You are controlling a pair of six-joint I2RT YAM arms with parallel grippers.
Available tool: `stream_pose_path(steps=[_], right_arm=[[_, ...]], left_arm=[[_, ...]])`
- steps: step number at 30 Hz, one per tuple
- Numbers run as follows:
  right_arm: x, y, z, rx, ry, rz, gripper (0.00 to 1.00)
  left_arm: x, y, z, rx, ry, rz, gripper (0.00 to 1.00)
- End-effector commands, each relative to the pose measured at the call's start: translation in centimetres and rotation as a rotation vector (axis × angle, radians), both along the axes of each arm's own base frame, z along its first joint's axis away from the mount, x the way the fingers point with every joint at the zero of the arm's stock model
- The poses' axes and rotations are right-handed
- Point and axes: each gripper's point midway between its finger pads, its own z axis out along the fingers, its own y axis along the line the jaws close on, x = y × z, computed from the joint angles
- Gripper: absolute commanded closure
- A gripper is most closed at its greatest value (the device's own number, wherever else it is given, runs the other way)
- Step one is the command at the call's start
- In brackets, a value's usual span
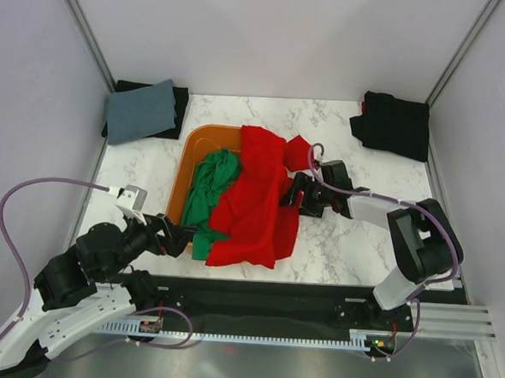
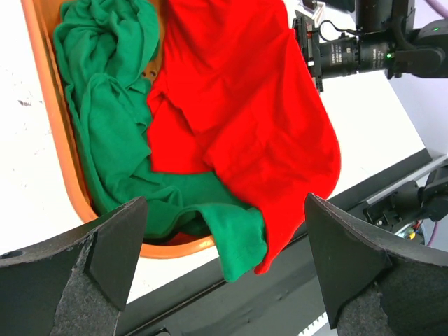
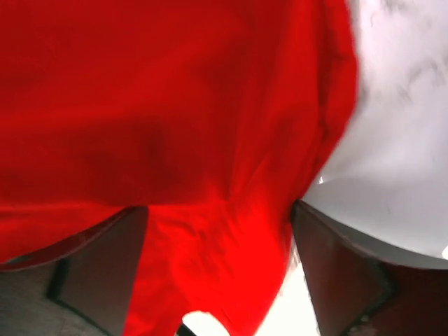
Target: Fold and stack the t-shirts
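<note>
A bright red t-shirt (image 1: 256,202) lies spread over the right side of an orange tub (image 1: 188,155) and onto the table. A crumpled green t-shirt (image 1: 210,186) lies in the tub, one end hanging over its near rim. My left gripper (image 1: 178,235) stands open just short of the tub's near corner; in the left wrist view (image 2: 224,220) the green shirt (image 2: 105,119) and red shirt (image 2: 238,98) lie beyond its fingers. My right gripper (image 1: 293,197) is open at the red shirt's right edge, with red cloth (image 3: 175,105) lying between its wide jaws (image 3: 217,217).
A folded slate grey-blue shirt (image 1: 142,109) rests on a black one at the back left corner. A black shirt (image 1: 394,125) lies folded at the back right. A black rail (image 1: 271,297) runs along the table's near edge. Walls close in the left, right and back.
</note>
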Motion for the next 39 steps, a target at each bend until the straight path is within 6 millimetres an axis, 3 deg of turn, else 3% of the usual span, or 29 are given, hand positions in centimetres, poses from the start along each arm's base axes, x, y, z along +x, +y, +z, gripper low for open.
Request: stream_pose_path(steps=[1,3,4,6,7,8,10,12,13,14,15,16,17,18,19,20,21,23,24,26,28,32,37,39], right_arm=[[-1.7,-1.2,-4.6,-0.085,0.093,0.011,0.12],[-2.0,-1.3,-5.2,-0.094,0.100,0.018,0.20],[-2.2,-1.4,-5.4,-0.099,0.103,0.022,0.35],[-2.6,-1.7,-6.2,-0.111,0.123,0.028,0.51],[-2.9,-1.6,-6.4,-0.106,0.131,0.035,0.66],[-3.2,-1.7,-6.6,-0.107,0.138,0.048,0.74],[-3.1,-1.6,-6.0,-0.104,0.128,0.058,0.94],[-1.3,-1.7,-3.4,-0.126,0.054,0.056,1.00],[-1.8,-2.4,-2.6,-0.169,0.075,0.060,1.00],[-0.4,-3.1,0.0,-0.218,-0.011,0.045,1.00],[2.1,-2.9,4.2,-0.225,-0.107,0.029,1.00],[1.6,-3.7,6.2,-0.267,-0.095,0.027,1.00],[2.4,-4.0,10.6,-0.269,-0.187,0.008,1.00],[4.8,-4.0,17.7,-0.263,-0.346,-0.025,1.00],[4.2,-4.8,21.0,-0.286,-0.372,-0.038,1.00],[4.2,-5.4,25.8,-0.277,-0.465,-0.065,1.00],[4.4,-6.3,35.1,-0.239,-0.658,-0.137,1.00],[2.5,-8.3,42.3,-0.230,-0.781,-0.209,1.00],[0.2,-9.8,49.5,-0.170,-0.938,-0.281,1.00],[-1.9,-11.9,52.4,-0.191,-0.993,-0.340,1.00],[-3.3,-13.8,53.3,-0.212,-1.017,-0.413,1.00],[-6.1,-17.7,50.7,-0.279,-1.011,-0.558,1.00],[-7.8,-20.3,49.1,-0.357,-1.004,-0.628,1.00],[-7.9,-20.2,48.4,-0.387,-0.991,-0.598,1.00]], left_arm=[[0.3,0.7,0.0,-0.059,0.003,0.064,0.00],[0.2,0.9,-0.4,-0.067,0.001,0.071,0.00],[0.3,1.0,-0.4,-0.073,-0.001,0.081,0.00],[0.3,1.1,-0.5,-0.077,-0.001,0.083,0.01],[0.3,1.1,-0.5,-0.078,0.001,0.086,0.01],[0.2,1.1,-0.5,-0.082,0.000,0.084,0.00],[0.2,1.1,-0.7,-0.083,0.007,0.085,0.01],[0.3,1.1,-0.7,-0.081,0.007,0.088,0.00],[0.4,1.1,-0.8,-0.071,0.012,0.092,0.00],[0.5,1.2,-1.0,-0.057,0.019,0.101,0.00],[0.7,1.3,-0.8,-0.051,0.020,0.112,0.00],[0.7,1.2,-0.8,-0.045,0.025,0.112,0.00],[0.9,1.0,-1.1,-0.024,0.040,0.113,0.00],[1.0,0.9,-1.1,-0.017,0.046,0.113,0.00],[1.1,0.8,-1.2,-0.011,0.051,0.112,0.00],[1.1,0.6,-1.4,0.001,0.058,0.110,0.00],[1.3,0.7,-1.4,0.009,0.059,0.117,0.00],[1.5,0.8,-1.5,0.025,0.060,0.129,0.00],[1.7,1.1,-1.2,0.028,0.055,0.148,0.00],[1.9,1.4,-0.9,0.032,0.052,0.172,0.00],[2.3,1.8,-0.2,0.048,0.043,0.201,0.00],[2.9,2.6,0.9,0.086,0.049,0.257,0.01],[4.2,2.7,-0.5,0.228,0.143,0.346,0.02],[4.5,1.8,-0.3,0.245,0.157,0.316,0.03]])
